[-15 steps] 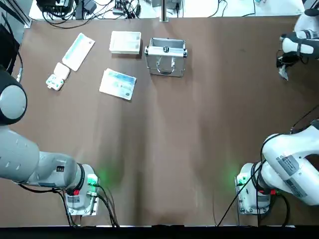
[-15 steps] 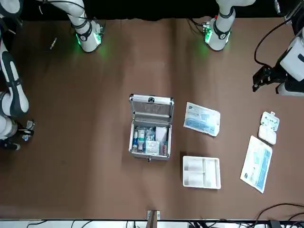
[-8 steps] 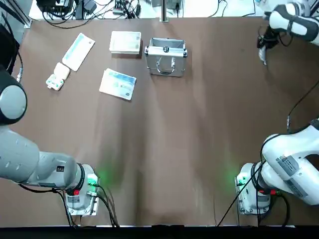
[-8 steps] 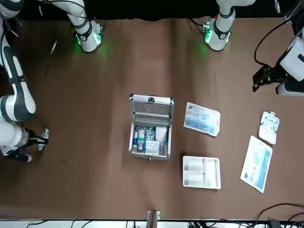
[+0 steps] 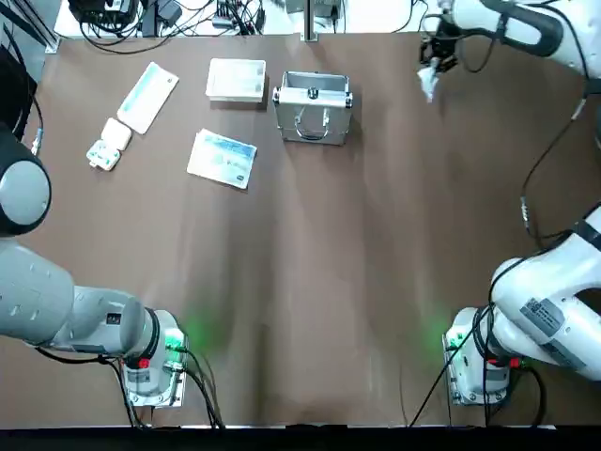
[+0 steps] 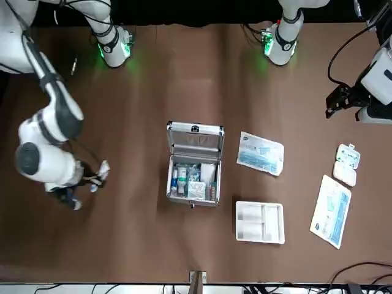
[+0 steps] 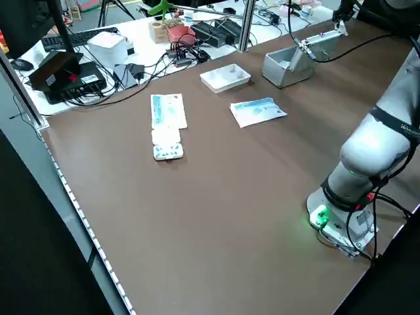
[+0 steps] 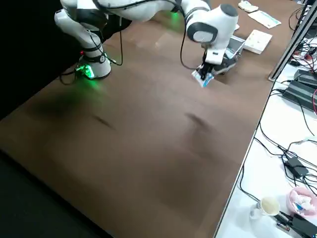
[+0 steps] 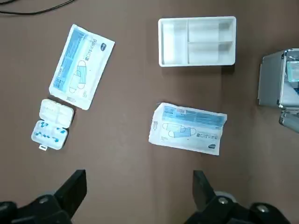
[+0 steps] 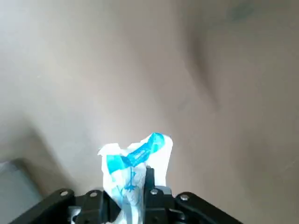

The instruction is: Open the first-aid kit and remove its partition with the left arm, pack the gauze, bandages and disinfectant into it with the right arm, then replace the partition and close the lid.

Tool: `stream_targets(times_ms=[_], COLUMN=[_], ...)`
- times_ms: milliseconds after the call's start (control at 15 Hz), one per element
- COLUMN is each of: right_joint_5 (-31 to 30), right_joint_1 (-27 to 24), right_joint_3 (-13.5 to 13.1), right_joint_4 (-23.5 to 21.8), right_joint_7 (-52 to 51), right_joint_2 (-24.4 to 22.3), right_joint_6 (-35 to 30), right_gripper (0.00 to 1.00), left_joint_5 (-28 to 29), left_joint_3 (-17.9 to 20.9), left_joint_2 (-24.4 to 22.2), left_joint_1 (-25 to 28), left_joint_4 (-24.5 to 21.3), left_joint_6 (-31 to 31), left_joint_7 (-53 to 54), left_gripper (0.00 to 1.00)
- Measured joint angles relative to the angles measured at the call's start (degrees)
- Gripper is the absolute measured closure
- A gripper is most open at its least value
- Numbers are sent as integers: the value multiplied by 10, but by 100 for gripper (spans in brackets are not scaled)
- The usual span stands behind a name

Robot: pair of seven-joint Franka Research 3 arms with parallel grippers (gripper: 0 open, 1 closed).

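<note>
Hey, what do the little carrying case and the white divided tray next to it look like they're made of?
The small silvery case looks like brushed aluminium: grey metallic sheen, ribbed lid panel, shiny corner fittings. The white divided tray seems to be moulded plastic: matte, uniform white, with thin walls; thin card can't be ruled out.

No lettering can be made out

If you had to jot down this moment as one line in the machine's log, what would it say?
right end effector: shut on white-and-blue packet, beside case | first-aid kit: open, partly packed | partition: out on table | left end effector: open, idle
</note>
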Motion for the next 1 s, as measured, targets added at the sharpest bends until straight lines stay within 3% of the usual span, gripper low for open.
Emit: stream_targets(times_ms=[200, 267, 467, 667, 1000], right_joint_5=[35, 39, 40, 40, 41], right_joint_1=[81, 141, 216, 281, 409], right_joint_3=[2, 0, -23, -73, -192], right_joint_4=[23, 56, 91, 94, 102], right_joint_7=[101, 149, 203, 245, 289], right_joint_2=[0, 0, 0, 2, 7], right_joint_6=[9, 15, 70, 167, 272], right_gripper=[85, 85, 85, 84, 82], left_joint_5=[0, 0, 0, 0, 0], left_joint_3=[0, 0, 0, 0, 0], left_joint_2=[0, 0, 0, 0, 0], left_joint_1=[0, 0, 0, 0, 0], left_joint_4=[0, 0, 0, 0, 0], left_joint_6=[0, 0, 0, 0, 0], left_joint_7=[0, 0, 0, 0, 0], left_gripper=[0, 0, 0, 0, 0])
